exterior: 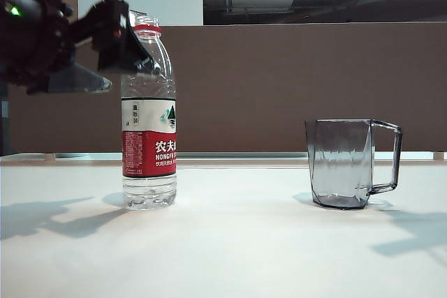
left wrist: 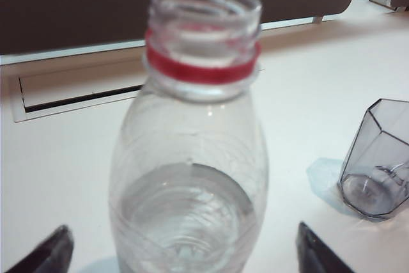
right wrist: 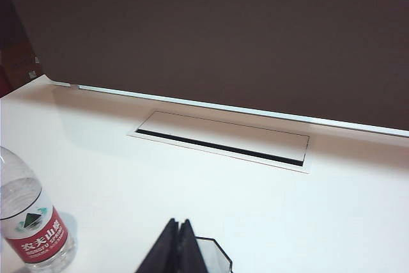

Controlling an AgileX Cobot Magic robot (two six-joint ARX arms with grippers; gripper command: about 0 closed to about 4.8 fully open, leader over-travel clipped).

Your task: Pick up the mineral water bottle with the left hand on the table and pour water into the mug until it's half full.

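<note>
Now your left gripper (left wrist: 182, 250) is wide open and holds nothing, with its two black fingertips (left wrist: 48, 250) on either side of the tall clear plastic bottle with the red neck ring (left wrist: 192, 158), up by its shoulder. The bottle stands upright on the wide white table (exterior: 230, 242), cap off. Come down a bit and squeeze the straight middle, not the sloped top, or it may slip. The clear grey mug with the angular handle (exterior: 342, 162) stands well apart, to the right. Your right gripper (right wrist: 177, 247) is pressed shut near the mug, empty. Only the tips of both grippers show in the wrist views, and you cannot see the right arm from the side.
</note>
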